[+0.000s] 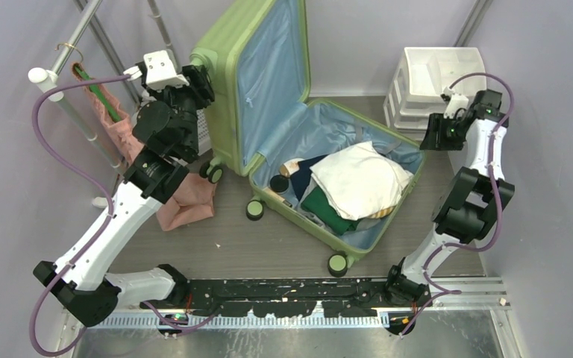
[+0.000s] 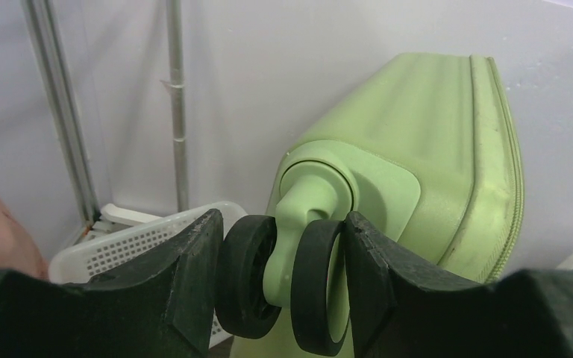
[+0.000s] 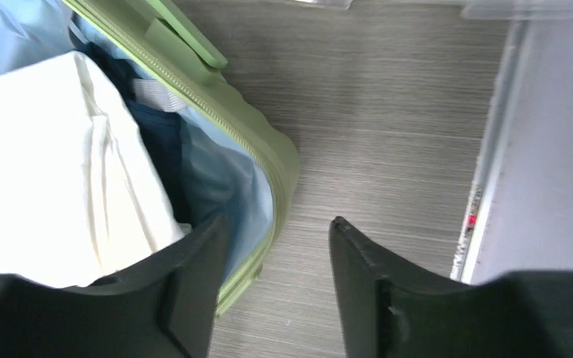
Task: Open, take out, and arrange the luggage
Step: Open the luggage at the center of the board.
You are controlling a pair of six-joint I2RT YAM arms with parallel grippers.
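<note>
Open on the tabletop [image 1: 268, 246] lies the light-green luggage [image 1: 216, 67]: one half flat and packed, the lid on edge beside it, blue lining facing the contents. The left hand [image 2: 283, 246] pinches the lid's upper twin caster wheel [image 2: 317, 287], a finger against each tyre. The right hand [image 3: 276, 246] hangs spread and empty over the flat half's right rim [image 3: 268, 164], one finger above the white garment [image 1: 358, 179], the other above bare tabletop.

The step appears to be swinging the lid further open before unpacking begins. A caster swivels and rolls, so the pinch is best held square across both tyres, and any lid movement should follow the hinge's arc rather than drag the case. The right hand would do well to shift inward from the rim and take a fold of the white garment.

The case's long axis runs diagonally: wheel end toward the arms' bases and left, opposite end toward the far wall and right.
</note>
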